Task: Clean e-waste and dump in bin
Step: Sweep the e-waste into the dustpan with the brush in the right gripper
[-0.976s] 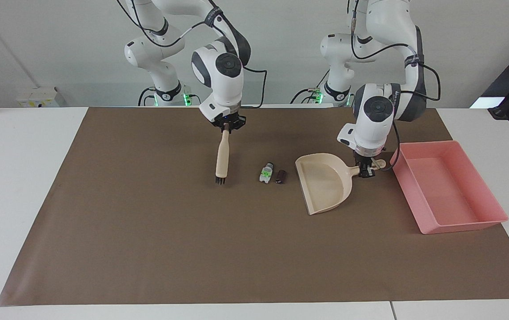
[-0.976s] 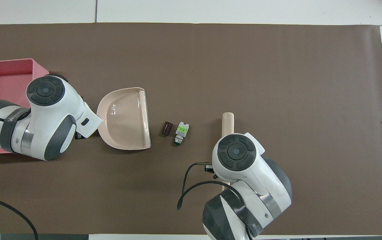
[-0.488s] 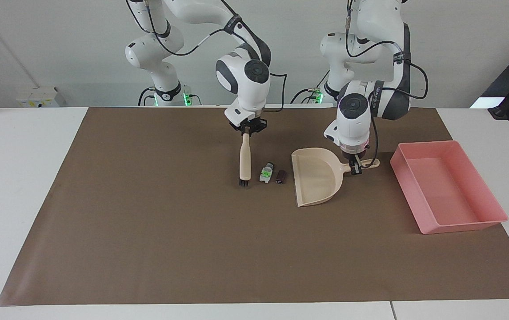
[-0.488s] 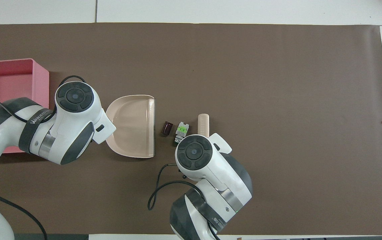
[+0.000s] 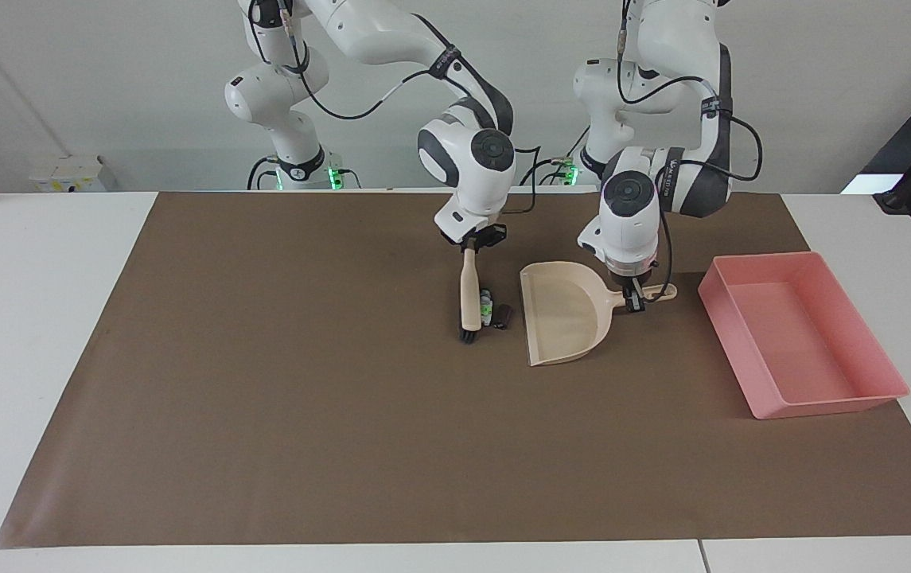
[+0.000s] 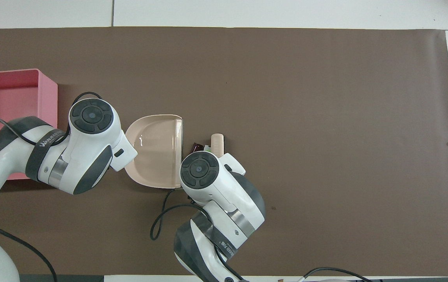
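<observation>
The e-waste lies on the brown mat beside the dustpan's open edge: a white-and-green component [image 5: 486,306] and a dark cylinder [image 5: 505,317], the cylinder [image 6: 197,147] closer to the pan. My right gripper [image 5: 472,245] is shut on the handle of a beige brush [image 5: 469,296]; the brush is held level, its black bristles on the mat right beside the green piece. My left gripper [image 5: 633,302] is shut on the handle of the beige dustpan [image 5: 562,314], which rests flat with its mouth toward the e-waste. From overhead, both wrists hide their fingers.
The pink bin [image 5: 829,402] sits at the left arm's end of the mat, a short way from the dustpan handle; overhead its wall [image 6: 47,102] shows beside the left wrist. White table surrounds the brown mat [image 5: 280,414].
The right arm carried the brush sideways across the mat up against the green piece. The left arm slid the dustpan toward the e-waste and squared its mouth to them.
</observation>
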